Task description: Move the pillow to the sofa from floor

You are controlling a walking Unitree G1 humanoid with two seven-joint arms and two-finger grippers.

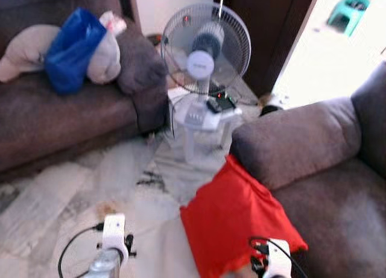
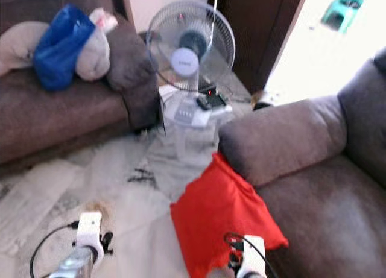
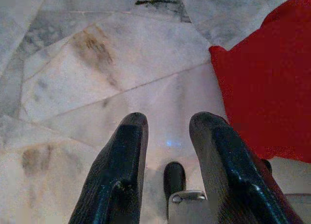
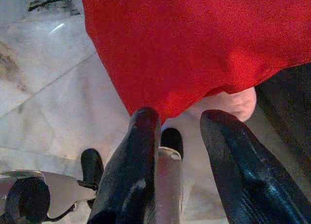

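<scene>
A red pillow lies on the marble floor, leaning against the front of the grey sofa on the right, just below its armrest. My right gripper is open, its fingertips at the pillow's near edge, one tip just under the hem, with nothing clamped between them. My left gripper is open over bare floor, with the pillow's corner a short way beside it. Both wrists show at the bottom of the head views, the right wrist against the pillow's near corner.
A standing fan on a white stool is straight ahead between the two sofas. The brown sofa at left holds a blue bag and a beige cushion. A pale rounded shape pokes out under the pillow's hem. Bright doorway at back right.
</scene>
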